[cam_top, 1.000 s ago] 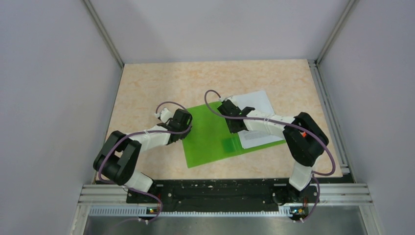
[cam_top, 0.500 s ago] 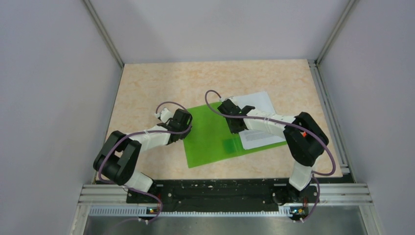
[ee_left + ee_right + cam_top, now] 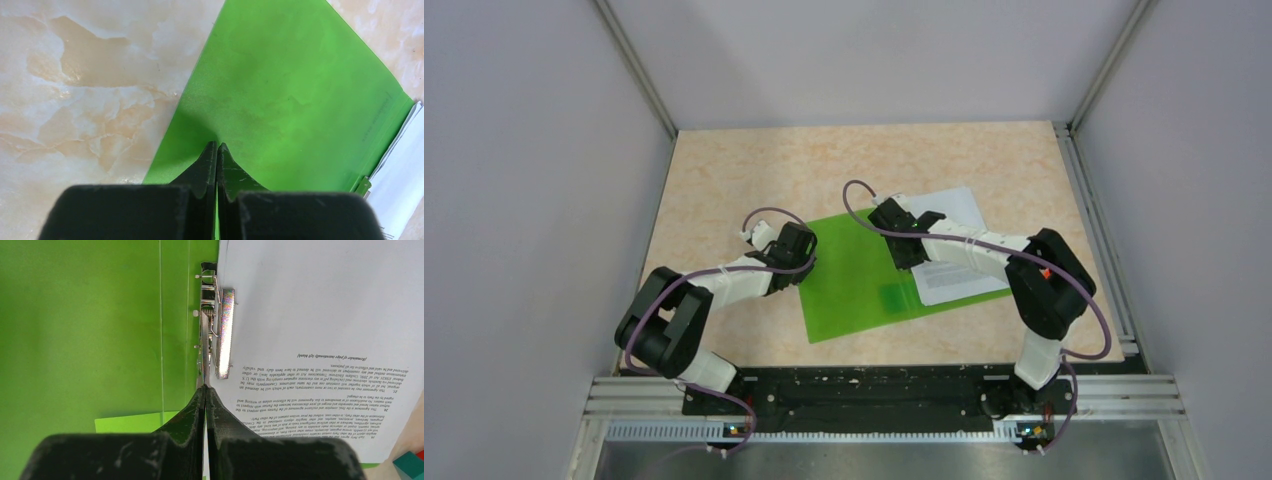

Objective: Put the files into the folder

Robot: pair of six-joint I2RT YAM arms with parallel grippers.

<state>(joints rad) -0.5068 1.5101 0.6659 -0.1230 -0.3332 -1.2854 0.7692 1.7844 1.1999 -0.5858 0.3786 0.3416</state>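
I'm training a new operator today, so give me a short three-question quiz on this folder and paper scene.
1. True or false: the left pincer and the right pincer are both shut.
2. The right pincer's tip is nearest to: A) the metal clip; B) bare tabletop; C) the back wall.
3. Fill in: seen from the top camera, the printed sheet lies on the ____ side of the folder.

Key: 1 true; 2 A; 3 right.

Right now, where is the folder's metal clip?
In the right wrist view, the metal clip sits centre frame just ahead of the shut right jaws, on the green folder, along the left edge of the printed sheet.
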